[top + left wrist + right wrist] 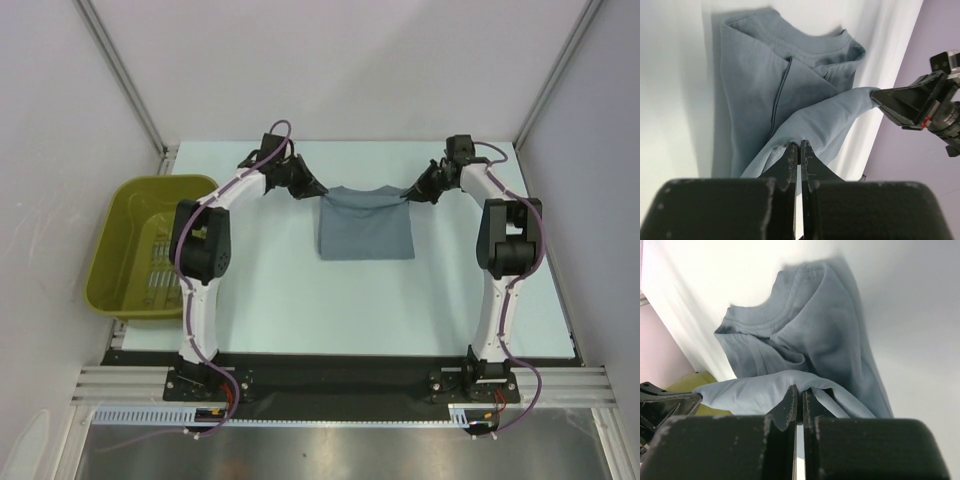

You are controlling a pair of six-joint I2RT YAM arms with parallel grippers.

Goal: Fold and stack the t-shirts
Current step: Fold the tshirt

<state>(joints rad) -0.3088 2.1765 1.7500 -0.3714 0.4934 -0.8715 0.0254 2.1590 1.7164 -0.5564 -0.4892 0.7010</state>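
Basket (150,245) sits at the left edge of the desk (270,300), well apart from the shirt.

Left pincer (311,190) is pressed together on the t-shirt's left hem corner. Its wrist view shows cloth pinched between the tips and raised off the desk.

T-shirt (366,228) lies mid-desk between the two arms. Sides are tucked in, making a rough rectangle, with the collar at the far end and the hem lifted and folded over toward it.

Right pincer (409,193) is pinching the right hem corner the same way, fabric clamped in its tips.

Key relation: the held hem edge runs left-right, spanning from one pincer to the other. Most of the shirt lies on the near side of both, long axis running left-right. Neither arm is nearer; each has one corner.

Judgement: the step in hand looks like a hem-to-collar fold. Both pincers should carry the edge toward the collar together, level and the same width apart. Uneven travel would likely skew the fold. Stacking is not yet begun, and only one shirt is visible.
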